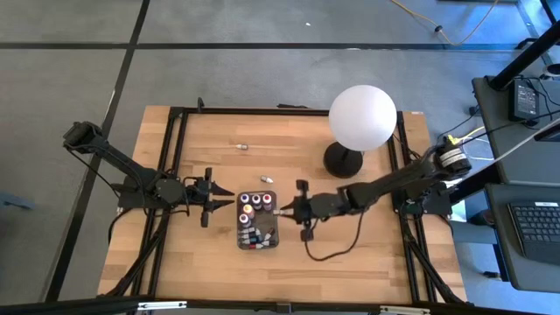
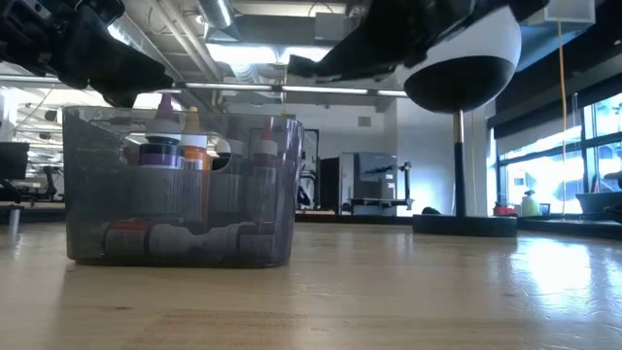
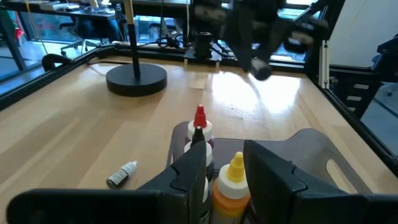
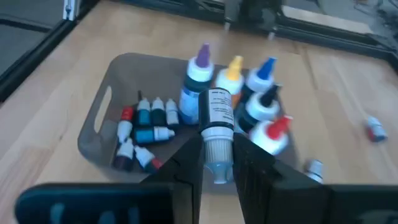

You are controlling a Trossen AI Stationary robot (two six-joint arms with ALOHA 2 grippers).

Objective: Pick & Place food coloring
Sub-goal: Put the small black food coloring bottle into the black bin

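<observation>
Over the tray's [image 4: 99,134] right rim, right gripper [image 4: 217,163] pinches a small white-capped bottle [image 4: 216,127], next lower and release; left gripper [image 3: 225,171] waits spread.

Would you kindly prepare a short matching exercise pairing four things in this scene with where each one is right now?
Things:
1. small bottle
2. tray
3. globe lamp
4. left hand

Places:
A. at the table's far right
B. between the two hands
C. held in the right hand, above the tray
D. just left of the tray, not holding anything

Pairs: 1-C, 2-B, 3-A, 4-D
</observation>
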